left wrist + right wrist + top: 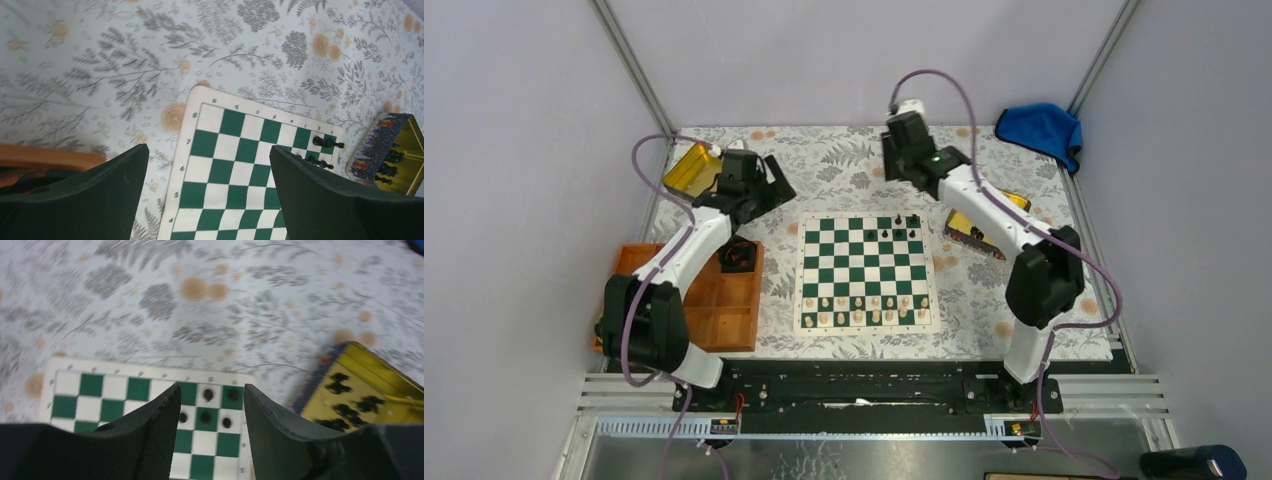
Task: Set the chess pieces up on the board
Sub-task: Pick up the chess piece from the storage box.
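The green and white board (867,262) lies in the middle of the floral cloth. Several black chess pieces (892,230) stand in its far right corner. From the right wrist they show as dark dots (205,416) on the board (115,395), below and between my fingers. My right gripper (210,390) hovers open behind that corner with nothing in it. It sits behind the board's far edge in the top view (899,160). My left gripper (209,147) is wide open and empty above the cloth, left of the board's far corner from above (769,185).
A gold tin (972,232) right of the board holds more black pieces (345,387). Cream pieces (864,308) fill the board's two near rows. An orange compartment tray (714,310) lies at the left, another gold tin (692,168) at the back left, and a blue cloth (1041,128) at the back right.
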Robot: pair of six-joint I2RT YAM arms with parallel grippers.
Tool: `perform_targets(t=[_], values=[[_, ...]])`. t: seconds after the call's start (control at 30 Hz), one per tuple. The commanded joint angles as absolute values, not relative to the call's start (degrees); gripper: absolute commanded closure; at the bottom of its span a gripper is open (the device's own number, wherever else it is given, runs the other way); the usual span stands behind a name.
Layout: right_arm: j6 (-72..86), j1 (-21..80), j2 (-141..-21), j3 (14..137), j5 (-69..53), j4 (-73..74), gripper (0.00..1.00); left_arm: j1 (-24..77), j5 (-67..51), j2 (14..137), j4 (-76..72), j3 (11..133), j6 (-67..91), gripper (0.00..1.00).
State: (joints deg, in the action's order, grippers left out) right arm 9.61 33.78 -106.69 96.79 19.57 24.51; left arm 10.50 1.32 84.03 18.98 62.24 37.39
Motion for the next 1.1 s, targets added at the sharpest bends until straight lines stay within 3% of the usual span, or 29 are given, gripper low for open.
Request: perform_targets(t=[0.0,0.23,0.47,1.07], values=[[14.07,26.50,-100.37,92.78,26.47,24.01,0.43,14.25,3.80,89.27,18.44,68.97,35.44,0.01],[20.91,14.76,-94.55,80.59,25.02,21.10,0.40,18.51,4.33,97.65,19.78,76.51,34.95,0.01],[25.93,6.95,-95.64,74.31,19.47,18.00,0.41,19.67,4.28,99.72,20.17,75.65,35.00,0.01],[27.01,3.85,-107.06,79.25,13.02,15.56,0.46,19.67,5.68,100.16,20.76,72.16,33.78,0.01]])
